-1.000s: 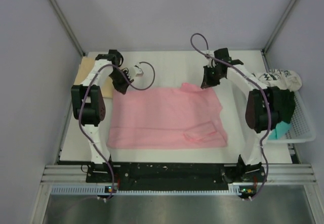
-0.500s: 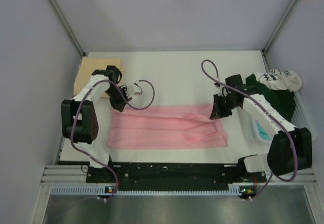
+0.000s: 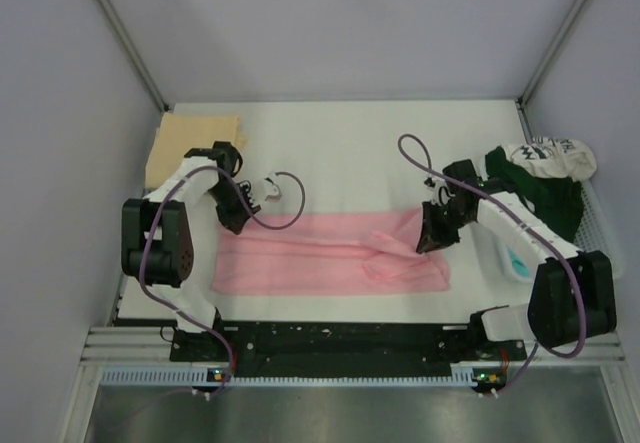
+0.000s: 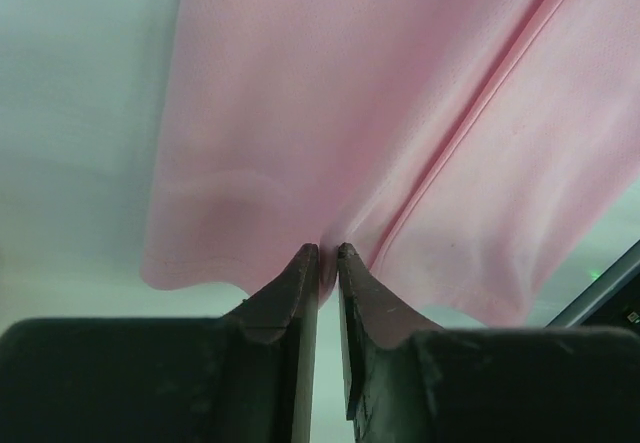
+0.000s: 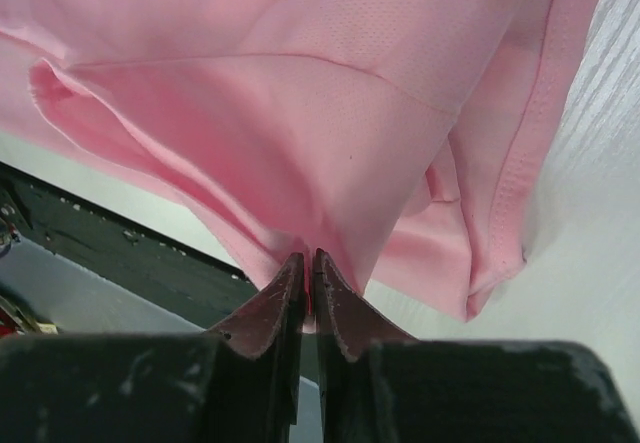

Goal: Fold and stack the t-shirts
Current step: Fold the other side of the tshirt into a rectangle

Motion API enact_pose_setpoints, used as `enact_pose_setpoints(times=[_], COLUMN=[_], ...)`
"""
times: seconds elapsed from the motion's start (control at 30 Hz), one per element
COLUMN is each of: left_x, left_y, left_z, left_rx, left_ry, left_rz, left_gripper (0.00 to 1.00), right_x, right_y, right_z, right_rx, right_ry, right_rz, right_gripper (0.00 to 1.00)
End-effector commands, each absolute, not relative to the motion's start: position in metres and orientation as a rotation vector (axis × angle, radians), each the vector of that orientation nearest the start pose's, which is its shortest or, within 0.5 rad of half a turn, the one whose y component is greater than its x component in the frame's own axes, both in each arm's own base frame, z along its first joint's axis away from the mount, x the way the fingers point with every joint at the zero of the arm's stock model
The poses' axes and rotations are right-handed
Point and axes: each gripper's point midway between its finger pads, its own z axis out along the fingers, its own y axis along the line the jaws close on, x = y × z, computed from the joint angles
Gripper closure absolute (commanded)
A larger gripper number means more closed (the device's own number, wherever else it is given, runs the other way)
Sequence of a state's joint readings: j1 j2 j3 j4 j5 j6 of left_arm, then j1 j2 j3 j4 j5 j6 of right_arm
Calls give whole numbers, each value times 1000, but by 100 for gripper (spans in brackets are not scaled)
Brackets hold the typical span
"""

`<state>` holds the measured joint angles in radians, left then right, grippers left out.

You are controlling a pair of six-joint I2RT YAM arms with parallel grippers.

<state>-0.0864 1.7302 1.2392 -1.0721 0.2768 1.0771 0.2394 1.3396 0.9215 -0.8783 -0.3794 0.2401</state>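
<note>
The light pink t-shirt (image 3: 320, 255) lies on the white table, its far half drawn over toward the near edge, so it forms a long band. My left gripper (image 3: 236, 220) is shut on the pink cloth at the band's far left corner, seen close up in the left wrist view (image 4: 328, 255). My right gripper (image 3: 432, 237) is shut on the pink cloth at the far right corner, seen in the right wrist view (image 5: 307, 260). A folded tan-beige t-shirt (image 3: 190, 141) lies at the far left. A dark green t-shirt (image 3: 545, 203), a white printed one (image 3: 555, 153) and a teal one (image 3: 520, 260) are in the basket at right.
A white basket (image 3: 602, 253) stands at the table's right edge, partly behind my right arm. A loose cable loops over the table by my left wrist (image 3: 280, 188). The black front rail (image 3: 340, 338) runs along the near edge.
Both grippers have carried the pink shirt's far edge toward the near edge, folding it from a wide sheet into a narrow band. The right arm moved level toward the near edge.
</note>
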Motion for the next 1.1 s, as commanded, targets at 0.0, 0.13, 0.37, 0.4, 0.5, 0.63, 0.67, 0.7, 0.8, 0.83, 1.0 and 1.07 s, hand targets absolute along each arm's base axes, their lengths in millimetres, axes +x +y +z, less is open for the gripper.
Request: enact_pose_setpoints(times=[0.0,0.13,0.37,0.4,0.5,0.63,0.67,0.7,0.8,0.83,1.0,1.07], left_x=[278,258,248,255,277,314,328,336,362,371,403,405], left_y=[-35,-30,-25,-27,-33,-18,-11,-6,14,21,27,11], left_z=[59,70,94,98,116,153,170,181,225,246,331,336], left_rx=[1695,1761,1763,1722,1552,1295,1201,1123,867,740,276,233], left_ry=[2493,2528,2506,2495,2462,2365,2312,2282,2144,2081,1862,1855], left_rz=[-369,-429,-369,-338,-241,72,175,241,448,495,433,291], left_gripper=[69,1,18,18,1,1,1,1,1,1,1,1], right_x=[195,171,198,208,229,241,237,230,213,209,202,206], right_y=[133,131,148,154,195,220,229,237,255,258,251,246], right_z=[80,77,116,119,119,90,77,66,41,34,20,29], right_rx=[-72,-93,-147,-167,-268,-352,-376,-410,-464,-472,-461,-446], right_ry=[2952,3019,2826,2790,2714,2763,2790,2815,2860,2866,2888,2859], right_rz=[685,688,677,656,689,560,552,570,613,622,561,523], right_gripper=[80,63,74,80,96,100,100,100,100,100,100,100])
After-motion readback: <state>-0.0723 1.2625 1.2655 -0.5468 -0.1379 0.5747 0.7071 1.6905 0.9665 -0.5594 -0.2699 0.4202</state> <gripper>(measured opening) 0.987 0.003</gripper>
